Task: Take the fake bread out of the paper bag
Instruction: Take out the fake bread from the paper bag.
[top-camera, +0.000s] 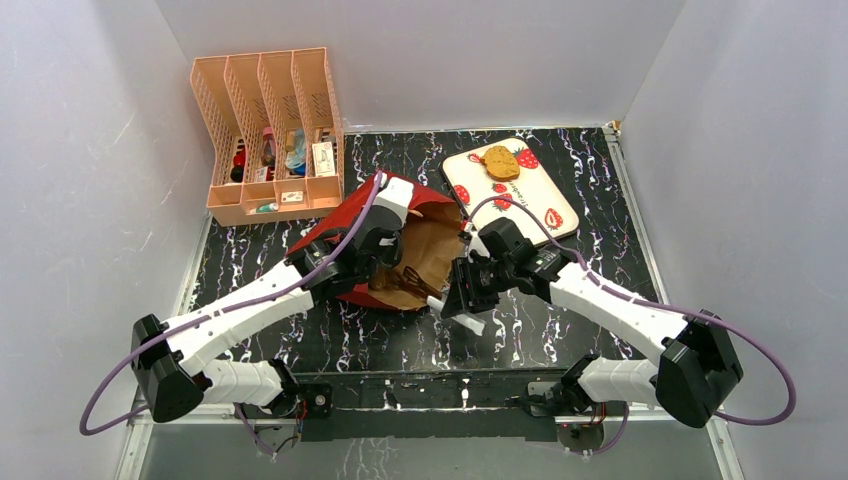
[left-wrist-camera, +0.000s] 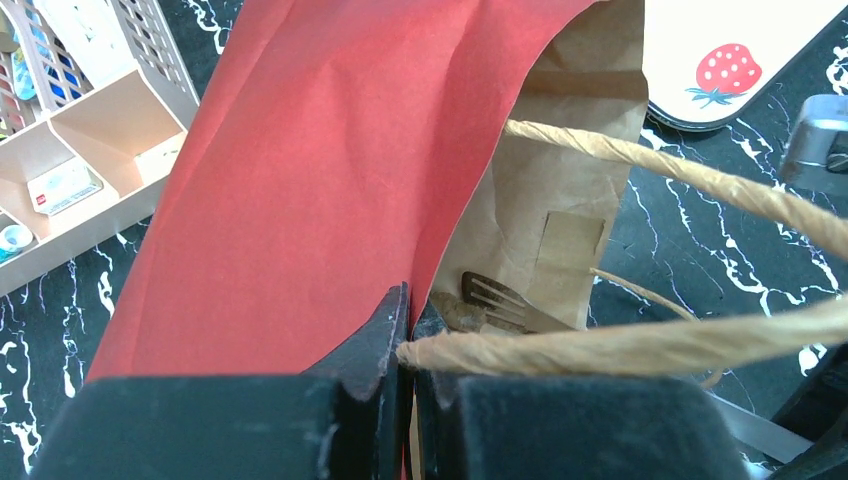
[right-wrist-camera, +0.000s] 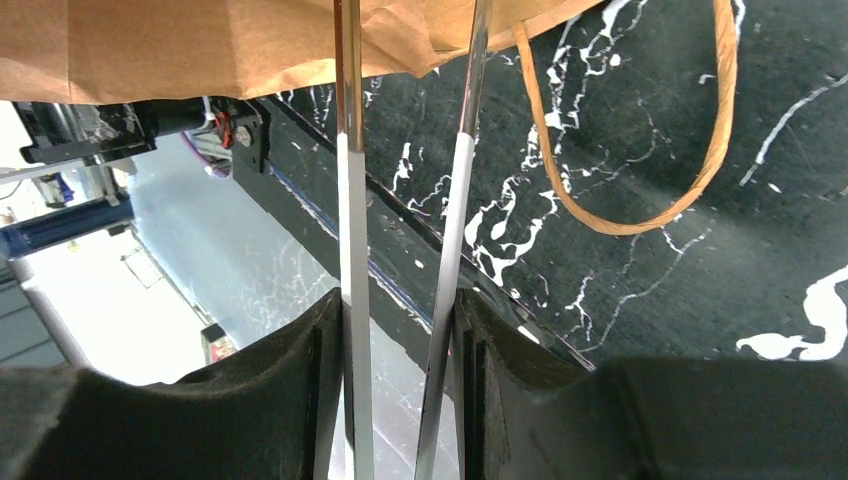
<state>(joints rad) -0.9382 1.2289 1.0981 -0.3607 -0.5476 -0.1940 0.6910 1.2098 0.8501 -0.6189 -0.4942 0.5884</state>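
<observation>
Your right gripper (right-wrist-camera: 400, 330), low centre of its wrist view, is partly closed and clamped on a pair of metal tongs (right-wrist-camera: 350, 200). Both blades run up the frame and pass over the brown paper lip at the top.

Your left gripper (left-wrist-camera: 408, 335), bottom centre of the left wrist view, is fully closed and pinches the rim of the paper bag (left-wrist-camera: 300, 180). A cord handle (left-wrist-camera: 650, 340) crosses just beside the fingers, toward the right edge. I can't tell whether it is caught in the pinch too.

The bag lies on its side on the worktop (top-camera: 520, 340), in the middle of the overhead view, with its mouth facing lower right toward the tongs. It is thin, creased paper. Expect it to buckle and slide if the tool drags on it, so that rim hold is probably your anchor.

Inside the bag, the left wrist view shows the tongs' slotted end against the kraft wall. A dark lump (left-wrist-camera: 452, 312) sits beside it, likely one of the pieces, but it is too shadowed to be sure.

Farther off, one golden-tan piece of fake bread (top-camera: 500, 162) sits on the strawberry-print tray (top-camera: 545, 190), upper right of centre, well apart from the bag.

Handling, as a judgement:
- The toy pieces are probably light and firm with a smooth skin, so metal blades may skate on them.
- Take each piece across its middle, and long ones at mid-length.
- Squeeze gently and lift clear of the paper before swinging out.

The peach organiser (top-camera: 265, 140), upper left, is not involved.
</observation>
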